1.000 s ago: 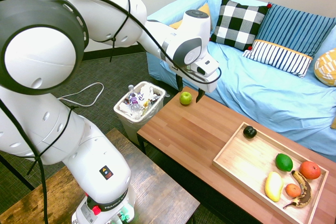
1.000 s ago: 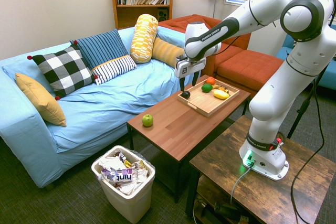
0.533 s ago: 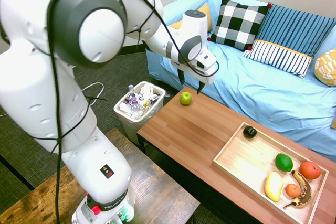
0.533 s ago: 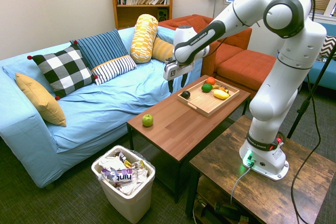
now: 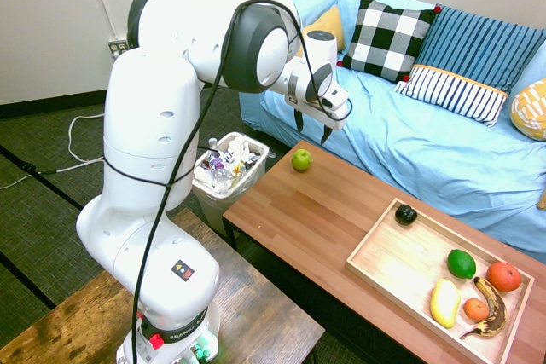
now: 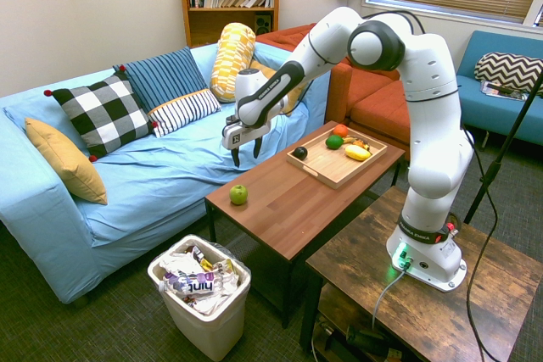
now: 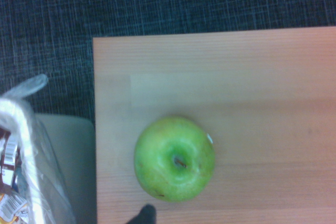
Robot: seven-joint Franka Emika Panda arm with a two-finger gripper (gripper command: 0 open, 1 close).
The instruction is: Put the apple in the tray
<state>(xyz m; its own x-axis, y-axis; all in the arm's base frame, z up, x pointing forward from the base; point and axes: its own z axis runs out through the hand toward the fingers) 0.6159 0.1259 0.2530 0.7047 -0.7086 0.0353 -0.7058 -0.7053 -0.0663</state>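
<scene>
The yellow-green apple (image 5: 301, 159) (image 6: 238, 194) (image 7: 174, 158) rests on the reddish-brown table (image 5: 324, 219) close to its corner by the sofa and the bin. My gripper (image 5: 312, 128) (image 6: 245, 153) hangs open in the air right above the apple, fingers pointing down and holding nothing. At the table's other end lies the light wooden tray (image 5: 401, 266) (image 6: 327, 167), far from the gripper. The wrist view looks straight down on the apple, stem dimple up.
In the tray lie a blackish fruit (image 5: 406, 214), a green lime (image 5: 461, 263), a lemon (image 5: 444, 303), two oranges and a dark banana (image 5: 490, 309). A full white trash bin (image 5: 225, 168) stands off the table's end. The blue sofa (image 5: 444, 147) runs behind the table.
The arm has swung along the table away from the tray towards the apple's corner, and the gripper now hangs over the apple. The jaws have stayed open. The apple has not moved.
</scene>
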